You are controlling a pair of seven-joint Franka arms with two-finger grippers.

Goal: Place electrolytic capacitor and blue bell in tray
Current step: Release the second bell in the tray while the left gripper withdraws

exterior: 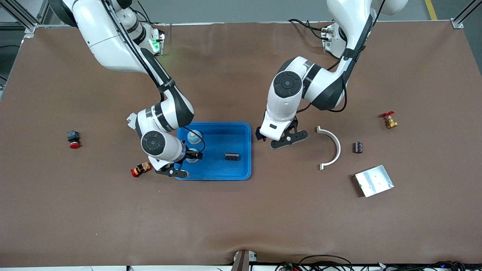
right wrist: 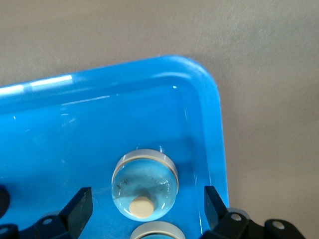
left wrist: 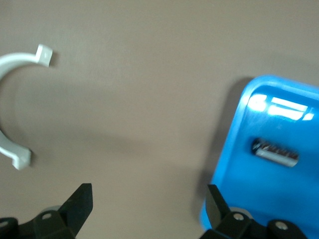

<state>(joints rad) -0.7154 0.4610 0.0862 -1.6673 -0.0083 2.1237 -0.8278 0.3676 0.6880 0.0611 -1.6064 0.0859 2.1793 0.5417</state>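
Over the tray's (exterior: 241, 130) end toward the right arm, we find the right gripper (right wrist: 143, 211) spread apart above the blue bell (exterior: 194, 136), released inside. We see the capacitor (exterior: 232, 156) also inside. Beside the tray, left gripper (left wrist: 147, 209) moves, spread apart.

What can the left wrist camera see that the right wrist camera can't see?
Only the left wrist view shows the white curved bracket lying on the table and the whole capacitor in the tray, with the open left pincer over bare table beside it. Only the right wrist view shows the blue bell, between the open right pincer's fingers. Both show the blue tray and brown table.
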